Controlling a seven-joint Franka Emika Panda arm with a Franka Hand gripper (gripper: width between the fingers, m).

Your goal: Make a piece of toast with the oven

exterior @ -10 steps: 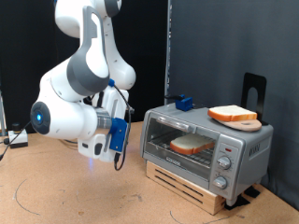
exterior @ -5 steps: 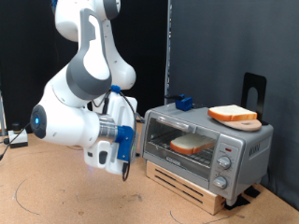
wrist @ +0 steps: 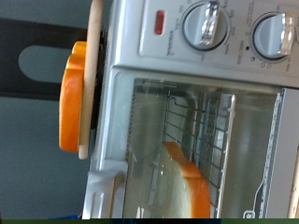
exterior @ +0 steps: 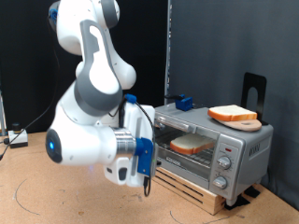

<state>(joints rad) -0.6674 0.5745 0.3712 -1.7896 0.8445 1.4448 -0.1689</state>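
Observation:
The silver oven (exterior: 224,140) stands on the exterior view's right with its glass door shut. The piece of toast (exterior: 192,145) lies inside on the wire rack, and it also shows through the glass in the wrist view (wrist: 187,182). A second slice (exterior: 234,114) rests on a wooden board on the oven's top; in the wrist view (wrist: 70,93) it is beside the oven (wrist: 140,56). My gripper (exterior: 142,163) is just off the oven door's left side, holding nothing that shows. Its fingers do not show in either view.
The oven sits on a wooden slatted base (exterior: 192,187). A small blue object (exterior: 182,102) and a black stand (exterior: 252,91) are at the oven's top and back. Two knobs (wrist: 206,23) and a red light (wrist: 159,21) are on the panel. A dark curtain hangs behind.
My arm has swung down and towards the exterior view's right, bringing the hand close to the oven door. The oven and both slices have not moved.

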